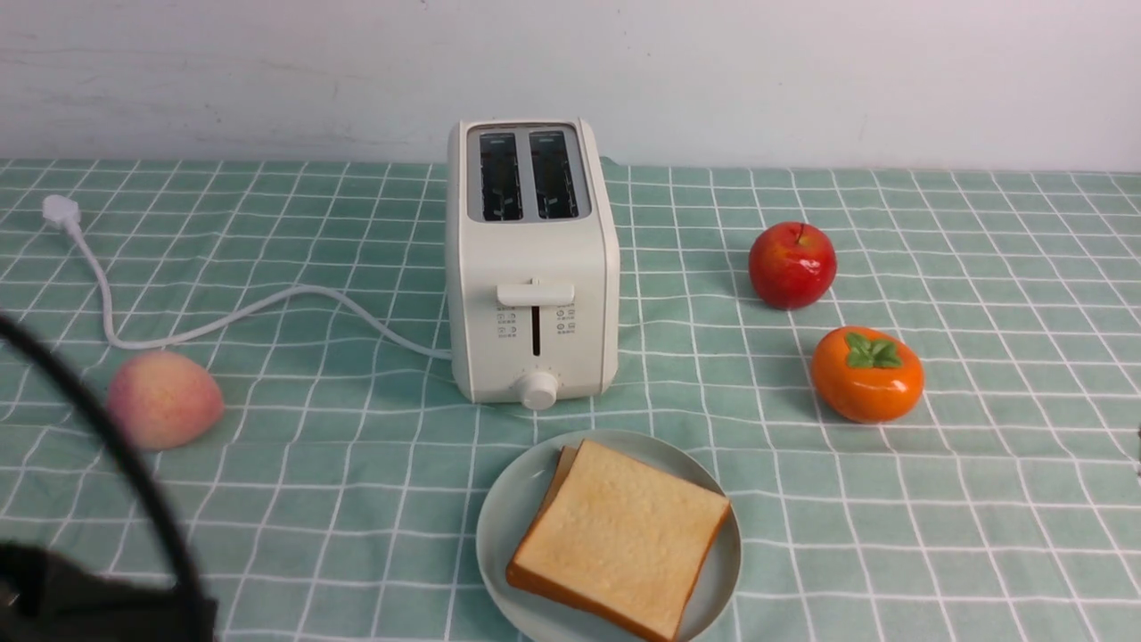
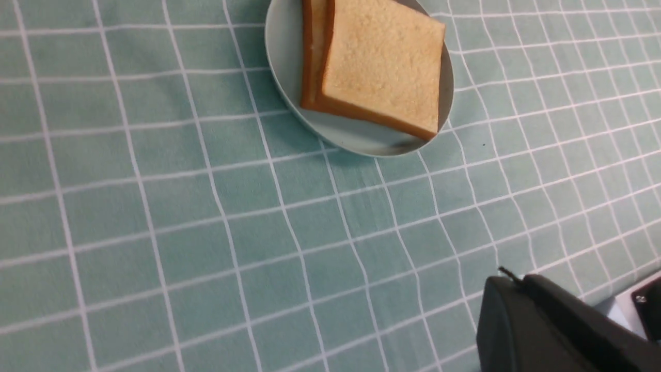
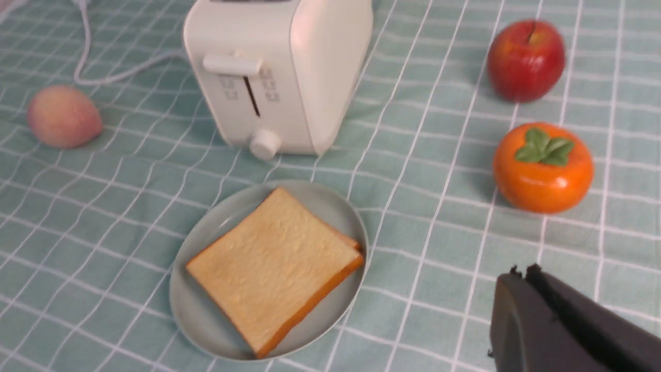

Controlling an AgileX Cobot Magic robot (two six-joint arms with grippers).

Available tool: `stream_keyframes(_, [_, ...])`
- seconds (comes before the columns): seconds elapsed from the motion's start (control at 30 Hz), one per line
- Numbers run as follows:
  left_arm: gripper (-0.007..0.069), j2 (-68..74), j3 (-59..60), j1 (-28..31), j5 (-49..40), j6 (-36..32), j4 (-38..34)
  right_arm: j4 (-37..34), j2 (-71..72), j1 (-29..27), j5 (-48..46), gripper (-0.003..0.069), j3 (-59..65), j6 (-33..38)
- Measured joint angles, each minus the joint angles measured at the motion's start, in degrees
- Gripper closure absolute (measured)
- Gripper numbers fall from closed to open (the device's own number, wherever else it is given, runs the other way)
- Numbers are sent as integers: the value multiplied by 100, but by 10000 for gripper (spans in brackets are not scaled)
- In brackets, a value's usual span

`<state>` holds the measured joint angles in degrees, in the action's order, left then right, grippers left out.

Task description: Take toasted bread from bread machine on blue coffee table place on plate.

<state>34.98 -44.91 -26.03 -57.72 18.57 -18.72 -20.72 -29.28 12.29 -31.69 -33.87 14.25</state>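
Two slices of toasted bread (image 1: 619, 539) (image 2: 379, 72) (image 3: 273, 266) lie stacked on the pale plate (image 1: 504, 508) (image 2: 281, 57) (image 3: 199, 315), the lower one mostly covered. Behind the plate stands the cream bread machine (image 1: 532, 267) (image 3: 273, 67), both slots dark, no bread showing in them. All rest on the blue coffee table (image 1: 357, 499) with its grid cloth. My left gripper (image 2: 516, 281) is shut and holds nothing, off to the plate's side above bare cloth. My right gripper (image 3: 519, 276) is shut and holds nothing too, apart from the plate, near the persimmon.
A red apple (image 1: 792, 265) (image 3: 525, 59) and an orange persimmon (image 1: 866, 374) (image 3: 542, 168) sit right of the toaster. A peach (image 1: 163, 399) (image 3: 63, 117) lies at the left, near the white power cord (image 1: 223, 316). My left arm's dark body (image 1: 89, 597) fills the front view's bottom left corner.
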Motion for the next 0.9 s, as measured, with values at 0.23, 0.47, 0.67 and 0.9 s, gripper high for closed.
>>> stream_keyframes(0.23, [638, -1647, 1129, 0, -141, 770, -582, 0, 1550, 0, 1326, 676, 2365, 259])
stream_keyframes(0.47, [638, -2821, 1728, 0, 150, 1043, -1484, -17, 2114, 0, 2998, 674, 2831, 259])
stream_keyframes(0.67, [638, -3157, 1780, 0, 1219, 822, -934, -64, 2120, 0, 3508, 668, 2831, 259])
stream_keyframes(0.9, [638, -3160, 1927, 0, 2326, 437, 753, -64, 2120, 0, 3520, 667, 2831, 259])
